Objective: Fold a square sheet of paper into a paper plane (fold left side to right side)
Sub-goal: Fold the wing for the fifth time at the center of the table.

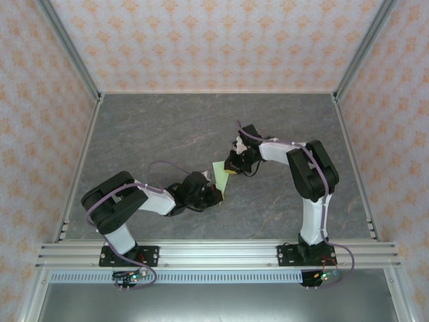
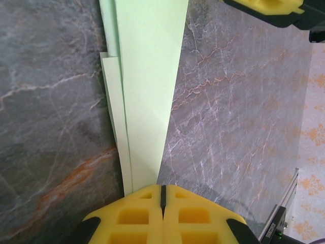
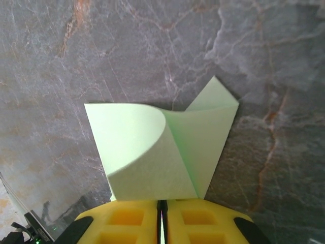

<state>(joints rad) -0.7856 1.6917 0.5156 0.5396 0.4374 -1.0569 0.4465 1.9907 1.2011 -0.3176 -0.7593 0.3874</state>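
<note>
From above, the folded pale-green sheet of paper lies mid-surface, just beyond the left claw, with the right claw further on.

At the left wrist, the left claw is closed, its tips touching the narrow end of the sheet of paper.

At the right wrist, the right claw looks slightly open against the sheet of paper, one flap curling up. I cannot tell whether it pinches it.

We're looking into a robotics lab test cell: aluminium frame posts box in a grey marbled tabletop, wallpaper panels (orange florals, of all things) line the sides, and the cabled left arm and right arm sit bolted to a slotted rail up front.
</note>
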